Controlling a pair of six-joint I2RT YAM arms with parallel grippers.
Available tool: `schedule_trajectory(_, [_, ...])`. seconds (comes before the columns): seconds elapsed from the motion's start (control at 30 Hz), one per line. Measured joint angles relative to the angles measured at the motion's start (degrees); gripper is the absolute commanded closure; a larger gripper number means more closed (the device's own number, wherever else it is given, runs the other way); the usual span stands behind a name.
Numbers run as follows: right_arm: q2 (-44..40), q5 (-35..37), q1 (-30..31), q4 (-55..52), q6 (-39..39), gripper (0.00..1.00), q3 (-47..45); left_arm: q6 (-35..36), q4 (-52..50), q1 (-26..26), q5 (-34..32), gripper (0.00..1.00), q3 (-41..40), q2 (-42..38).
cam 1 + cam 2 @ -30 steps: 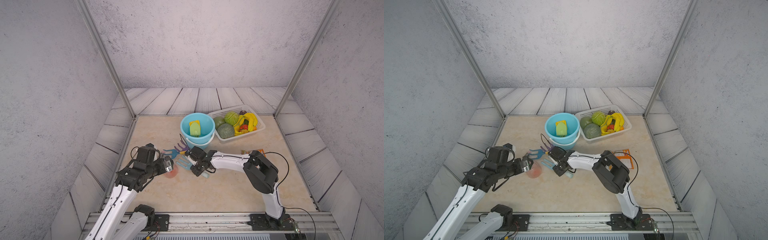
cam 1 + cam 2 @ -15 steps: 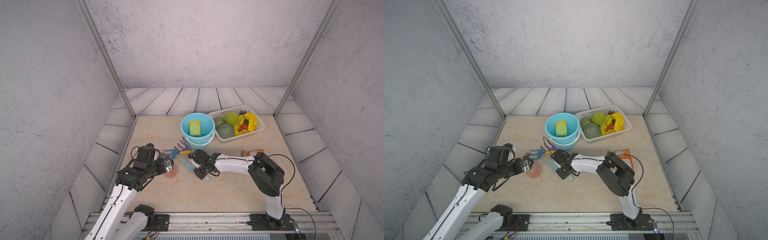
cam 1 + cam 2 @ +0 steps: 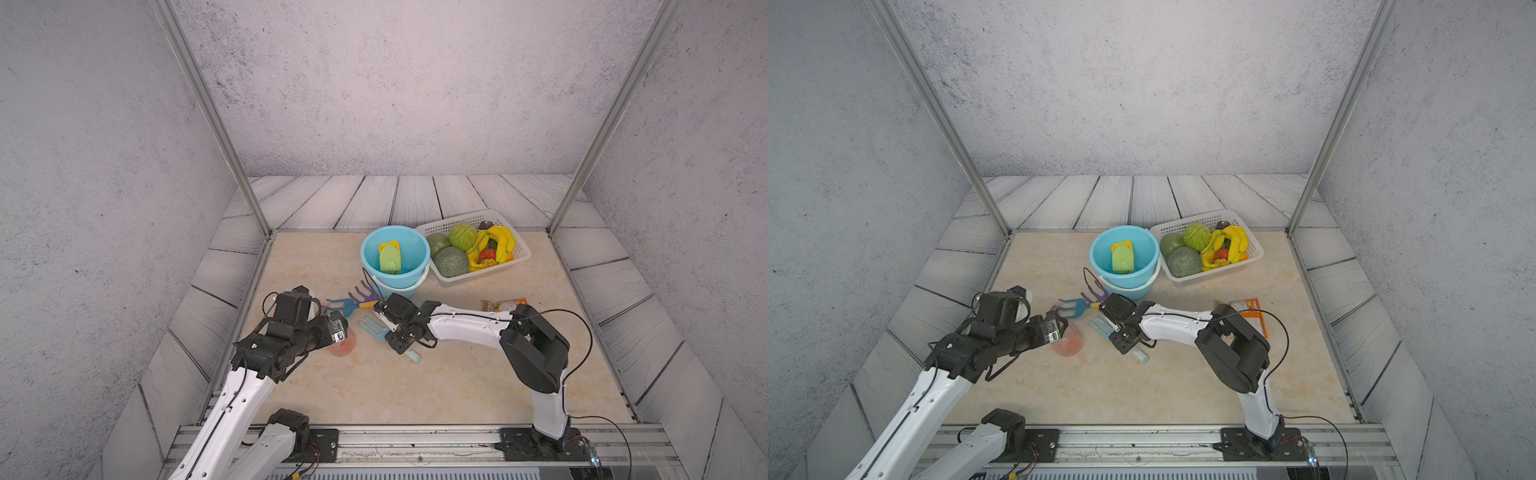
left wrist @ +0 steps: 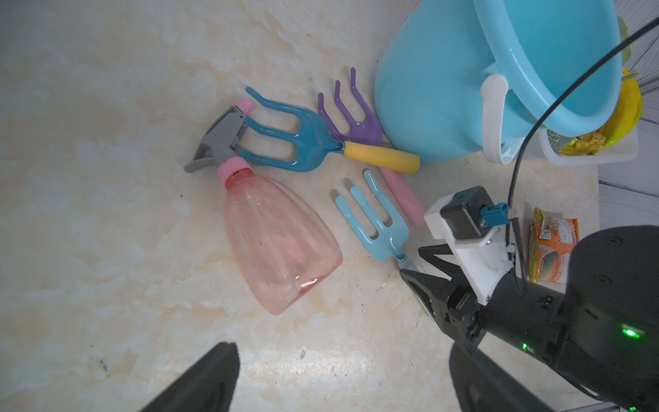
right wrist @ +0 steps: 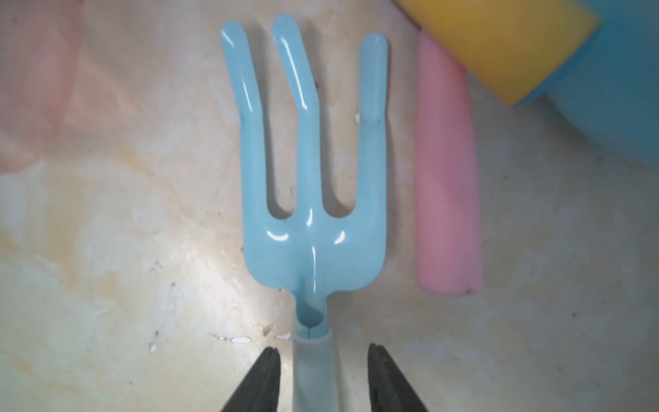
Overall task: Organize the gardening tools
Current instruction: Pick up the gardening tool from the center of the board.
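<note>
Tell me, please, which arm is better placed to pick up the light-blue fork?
Right. On the right arm, the jaws straddle the handle of the light-blue fork with a small gap on each side, so closing should grip it. On the left arm, they stand wide open by the pink spray bottle.

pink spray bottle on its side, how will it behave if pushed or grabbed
The spray bottle looks empty and thin-walled: probably light, may dent when squeezed. Its tapered body would likely roll in an arc. Its grey trigger overlaps the teal fork, so pushing may drag that.
</note>
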Motion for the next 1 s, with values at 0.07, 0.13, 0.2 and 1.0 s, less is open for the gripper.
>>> schedule_trajectory(0.07, [0.4, 0.0, 0.0, 0.0, -0.1, 0.55, 0.7, 0.0, 0.0, 0.0, 0.0, 0.01, -0.3, -0.2])
schedule_trajectory(0.13, [0.9, 0.0, 0.0, 0.0, -0.1, 0.55, 1.1, 0.0, -0.1, 0.1, 0.0, 0.01, -0.5, -0.2])
schedule_trajectory(0.2, [1.4, 0.0, 0.0, 0.0, -0.1, 0.55, 1.2, 0.0, -0.1, 0.2, 0.0, 0.01, -0.5, -0.2])
schedule_trajectory(1.0, [4.3, -0.6, 0.0, 0.2, -0.1, 0.80, 2.2, 0.0, -0.3, 0.6, 0.0, 0.01, -0.7, -0.9])
